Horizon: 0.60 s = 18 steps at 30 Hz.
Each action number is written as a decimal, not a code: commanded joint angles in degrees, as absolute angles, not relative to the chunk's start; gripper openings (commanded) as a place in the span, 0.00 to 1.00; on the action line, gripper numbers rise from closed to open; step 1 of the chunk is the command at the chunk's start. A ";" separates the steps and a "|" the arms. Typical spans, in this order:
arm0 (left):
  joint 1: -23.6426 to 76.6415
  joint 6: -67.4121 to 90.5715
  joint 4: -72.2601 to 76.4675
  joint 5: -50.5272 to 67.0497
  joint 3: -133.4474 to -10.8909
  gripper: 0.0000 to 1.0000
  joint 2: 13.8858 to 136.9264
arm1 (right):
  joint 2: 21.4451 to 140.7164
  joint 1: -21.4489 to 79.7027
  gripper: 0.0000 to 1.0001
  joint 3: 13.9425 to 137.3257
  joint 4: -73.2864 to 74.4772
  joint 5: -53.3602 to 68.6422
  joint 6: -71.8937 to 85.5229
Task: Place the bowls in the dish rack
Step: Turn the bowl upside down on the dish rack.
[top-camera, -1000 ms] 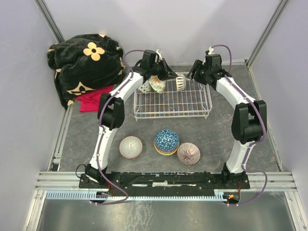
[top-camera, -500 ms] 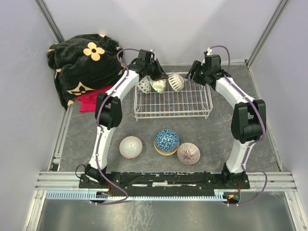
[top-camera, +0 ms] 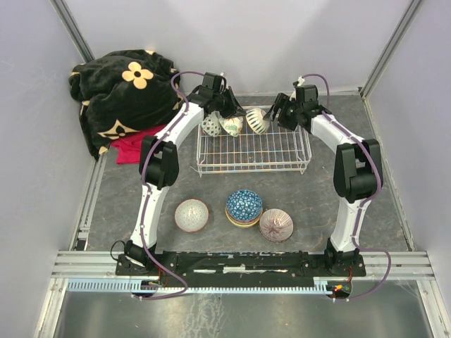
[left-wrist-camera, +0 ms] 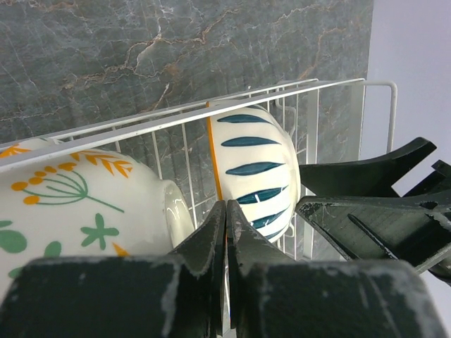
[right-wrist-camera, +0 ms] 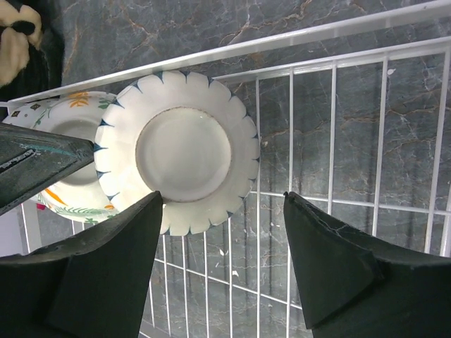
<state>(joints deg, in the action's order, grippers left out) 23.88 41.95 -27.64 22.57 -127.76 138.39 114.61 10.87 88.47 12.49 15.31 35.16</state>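
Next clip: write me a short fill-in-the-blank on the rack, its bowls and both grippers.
The dish rack holds ___ bowls.
The left gripper is fully ___.
The right gripper is ___, facing the underside of the teal-striped bowl.
Missing words: three; shut; open.

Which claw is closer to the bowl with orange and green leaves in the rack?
Left. The left gripper, shut, is right beside the leaf bowl, between it and the striped bowl. The right gripper, open, hovers on the striped bowl's other side.
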 commanded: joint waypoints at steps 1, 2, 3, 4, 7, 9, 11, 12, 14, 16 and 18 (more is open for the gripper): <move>25.62 38.88 -32.07 21.66 -126.41 0.07 140.61 | 115.72 11.16 0.79 88.70 7.22 17.01 36.87; 25.59 39.05 -31.75 21.77 -126.51 0.07 140.43 | 115.80 11.16 0.80 88.26 6.25 17.23 37.25; 25.61 39.17 -31.43 21.91 -126.56 0.06 140.30 | 115.79 11.12 0.81 87.84 5.36 17.28 37.60; 25.64 39.26 -31.21 21.97 -126.52 0.06 140.16 | 115.65 11.16 0.82 87.40 4.57 17.43 37.85; 25.63 39.78 -30.67 22.33 -126.96 0.06 140.05 | 115.52 11.13 0.94 86.04 1.64 17.49 38.74; 25.71 39.94 -30.57 22.63 -127.34 0.06 140.18 | 115.85 11.11 0.99 85.79 0.13 17.60 39.53; 25.80 40.14 -30.28 23.03 -127.33 0.06 140.27 | 116.44 11.16 0.99 85.78 -1.25 18.00 40.31; 25.82 40.16 -30.27 23.15 -127.38 0.06 140.21 | 116.75 11.16 0.99 85.94 -2.06 18.43 40.72; 25.86 40.17 -30.00 23.24 -127.36 0.06 140.04 | 117.57 11.14 0.99 86.63 -2.82 18.83 41.45; 25.90 40.30 -29.57 23.68 -127.48 0.05 139.93 | 118.51 11.16 0.99 86.97 -3.96 19.43 42.28; 25.93 40.41 -29.33 23.86 -127.61 0.05 139.64 | 119.28 11.16 0.99 87.43 -4.55 20.10 42.79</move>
<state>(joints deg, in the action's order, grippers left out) 23.90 42.00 -27.38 23.09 -127.79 138.37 117.25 10.74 86.00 -0.08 18.74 41.19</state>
